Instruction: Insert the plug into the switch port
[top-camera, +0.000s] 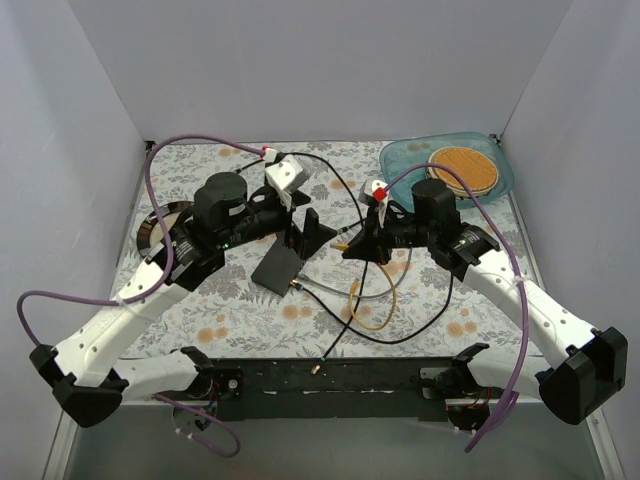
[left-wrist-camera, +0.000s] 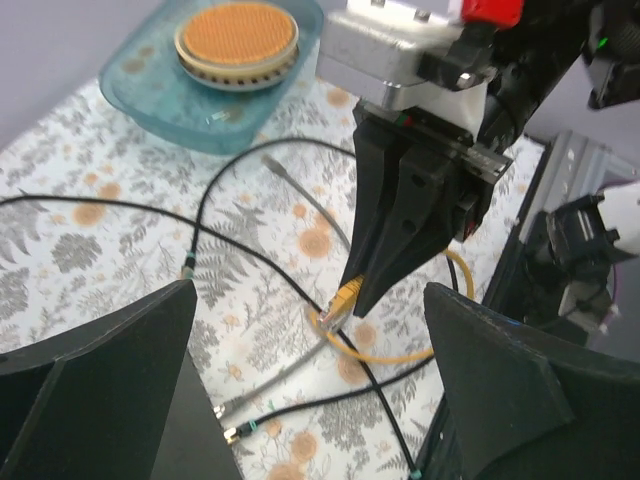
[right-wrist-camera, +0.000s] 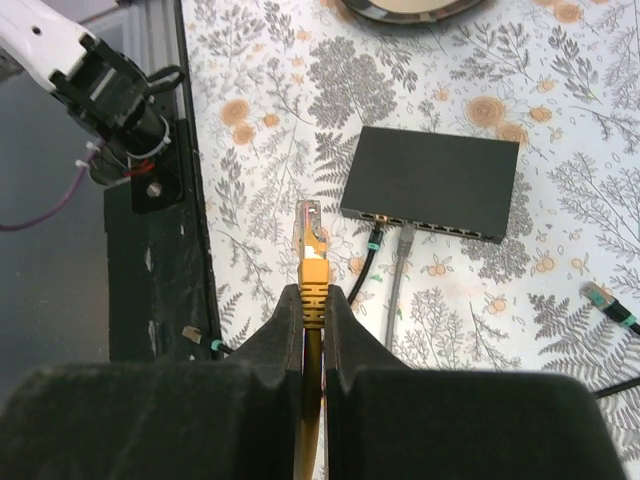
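Note:
The flat black switch box (top-camera: 278, 268) lies on the floral mat; the right wrist view shows it (right-wrist-camera: 432, 180) with its row of ports (right-wrist-camera: 450, 228) facing me. A black cable (right-wrist-camera: 372, 250) and a grey cable (right-wrist-camera: 400, 262) sit in two ports. My right gripper (top-camera: 353, 247) (right-wrist-camera: 312, 297) is shut on the yellow plug (right-wrist-camera: 311, 245), held above the mat, short of the box and left of the port row. The left wrist view shows that plug (left-wrist-camera: 343, 298) under the right gripper (left-wrist-camera: 372, 292). My left gripper (top-camera: 312, 233) (left-wrist-camera: 310, 400) is open and empty, by the box's far end.
A teal tray (top-camera: 497, 175) (left-wrist-camera: 150, 95) holding a round orange-topped disc (top-camera: 463, 170) stands at the back right. A dark round plate (top-camera: 158, 225) lies at the left. The yellow cable loop (top-camera: 378, 305) and black cables cross the mat. Loose plugs (right-wrist-camera: 608, 303) (right-wrist-camera: 195, 337) lie near the box and the front rail (top-camera: 320, 385).

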